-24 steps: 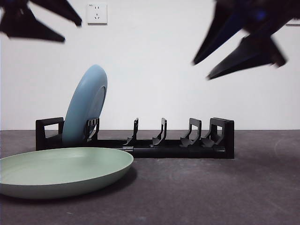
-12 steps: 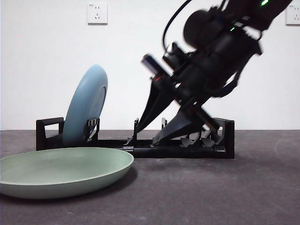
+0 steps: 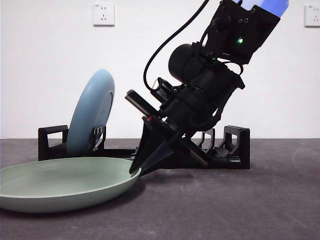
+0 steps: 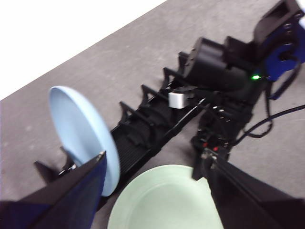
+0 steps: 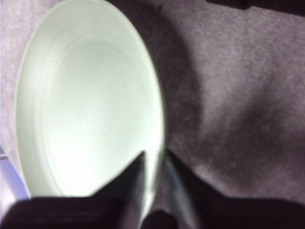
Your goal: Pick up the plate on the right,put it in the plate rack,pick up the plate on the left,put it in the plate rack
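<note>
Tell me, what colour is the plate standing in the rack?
Light blue plate; the front view shows it best.

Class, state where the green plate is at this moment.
In the front view the green plate lies flat on the table, in front of the plate rack's left end, the right gripper straddling its rim.

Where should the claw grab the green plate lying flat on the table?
By the raised rim at its right end in the front view, one jaw over and one under. The green plate lies flat, so only its edge can be pinched. The right claw already straddles that rim.
</note>
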Motion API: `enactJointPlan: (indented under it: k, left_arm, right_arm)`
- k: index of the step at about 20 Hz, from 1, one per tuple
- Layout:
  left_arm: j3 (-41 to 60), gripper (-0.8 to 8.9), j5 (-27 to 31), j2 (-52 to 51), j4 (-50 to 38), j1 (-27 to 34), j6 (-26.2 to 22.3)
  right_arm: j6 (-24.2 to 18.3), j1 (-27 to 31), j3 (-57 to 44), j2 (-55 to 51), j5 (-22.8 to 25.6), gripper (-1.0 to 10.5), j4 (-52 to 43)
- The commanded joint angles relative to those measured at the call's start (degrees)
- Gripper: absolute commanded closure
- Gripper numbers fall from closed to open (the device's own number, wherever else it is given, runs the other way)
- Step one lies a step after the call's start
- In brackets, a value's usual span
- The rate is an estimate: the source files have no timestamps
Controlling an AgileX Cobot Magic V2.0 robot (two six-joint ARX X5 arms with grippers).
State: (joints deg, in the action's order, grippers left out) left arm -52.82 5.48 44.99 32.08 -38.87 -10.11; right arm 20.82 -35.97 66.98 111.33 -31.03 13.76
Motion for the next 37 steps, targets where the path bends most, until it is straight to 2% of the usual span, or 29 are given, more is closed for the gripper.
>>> enactJointPlan:
  k: [1,5,7,10,13,16,22,25,28,31,34,37]
  left_arm:
    - [-0.17,4.7,0.61,-0.04,0.55,-0.2,-0.66]
    - [-0.17,4.7,0.76,-0.02,1.66,-0.2,-0.76]
    - [-0.17,4.7,0.96,0.33,2.75,-0.2,-3.34]
    - [-0.17,4.7,-0.55,1.36,4.26,-0.66,-6.6]
    - [-0.17,4.71,-4.92,3.39,5.77,-4.96,-9.46]
    - [-0.17,4.71,-4.83,6.93,7.61,-12.85,-9.49]
    - [-0.17,4.72,2.16,18.08,5.81,-28.63,-9.51]
    - [-0.17,4.73,5.33,24.2,4.37,-31.85,-9.66]
    - [-0.17,4.8,9.55,28.52,2.19,-32.04,-9.66]
    - [-0.17,6.2,10.45,29.42,0.85,-32.04,-9.66]
    - [-0.17,7.2,10.45,29.42,-0.28,-32.04,-9.75]
    - [-0.17,8.28,10.43,29.42,-0.44,-32.04,-12.11]
  right_arm:
    - [0.83,-0.15,0.02,0.55,0.13,9.6,0.44]
    - [0.57,-0.07,0.02,-0.63,0.04,9.6,3.39]
    - [-0.94,0.39,0.02,-2.99,0.07,9.6,6.82]
    - [-4.28,1.33,0.02,-8.22,3.85,9.6,13.9]
    - [-6.86,3.34,0.02,-14.56,7.48,9.6,20.52]
    - [-8.59,6.05,0.02,-20.04,7.56,9.6,24.68]
    - [-11.37,9.03,0.02,-25.94,7.5,9.6,30.29]
    - [-11.96,9.4,0.02,-27.43,7.39,9.6,31.54]
    - [-12.59,9.4,0.02,-28.37,7.37,9.6,32.15]
    - [-13.09,9.4,0.02,-28.44,7.39,9.6,33.07]
    - [-13.42,9.4,0.02,-28.44,7.39,9.6,33.38]
    - [-13.44,9.4,0.02,-28.44,7.37,9.6,33.38]
